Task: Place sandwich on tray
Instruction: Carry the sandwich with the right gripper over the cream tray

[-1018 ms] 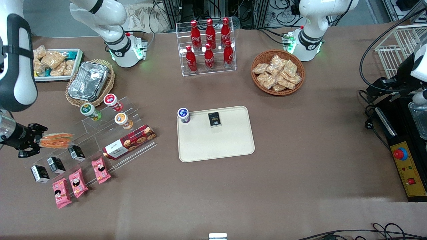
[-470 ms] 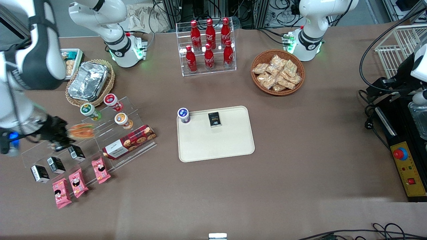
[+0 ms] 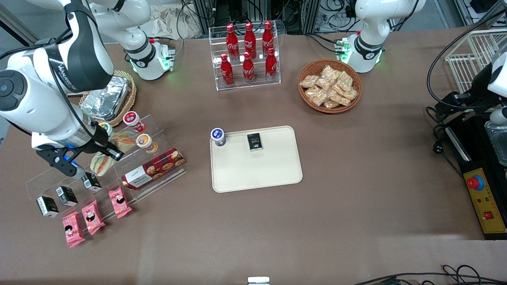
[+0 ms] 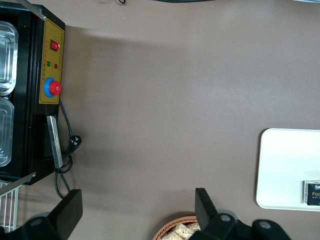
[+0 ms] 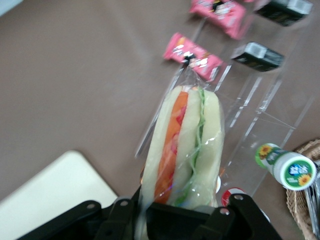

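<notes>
The right arm's black two-finger gripper (image 3: 103,152) is clamped on the long roll-shaped sandwich in clear plastic wrap (image 3: 103,159), pale bread with orange and green filling, holding it in the air above the clear acrylic stepped display shelf (image 3: 119,166). The large flat beige plastic tray (image 3: 257,174) lies well apart, toward the parked arm's end of the table. The sandwich's long axis points away from the fingers (image 5: 120,212), so the carry probably runs sideways across the long red cookie box (image 3: 153,168).

Brown table (image 3: 277,233) — beige tray (image 3: 257,174) near centre. From tray: bottle rack (image 3: 247,55) at twelve, wicker basket (image 3: 330,111) of snack bags at one, clear stepped stand (image 3: 43,182) at nine, pink packets (image 3: 93,217) at eight. Gripper (image 3: 109,152) above stand — clamped on sandwich (image 3: 101,163).
</notes>
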`<control>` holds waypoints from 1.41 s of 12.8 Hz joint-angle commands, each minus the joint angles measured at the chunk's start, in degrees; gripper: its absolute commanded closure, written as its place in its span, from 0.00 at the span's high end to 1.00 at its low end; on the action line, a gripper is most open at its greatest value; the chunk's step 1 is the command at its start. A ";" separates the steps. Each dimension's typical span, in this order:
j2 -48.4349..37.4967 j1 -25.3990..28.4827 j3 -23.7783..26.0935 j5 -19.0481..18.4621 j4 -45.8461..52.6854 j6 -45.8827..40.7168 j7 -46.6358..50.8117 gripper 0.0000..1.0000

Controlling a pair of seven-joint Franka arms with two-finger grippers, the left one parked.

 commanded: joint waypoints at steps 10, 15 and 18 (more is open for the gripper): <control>2.34 15.55 -0.14 2.69 2.20 4.34 -18.95 0.00; 9.10 25.48 -0.14 2.77 2.20 14.10 -30.96 0.00; 13.67 29.18 -0.14 2.69 2.20 17.26 -43.08 0.00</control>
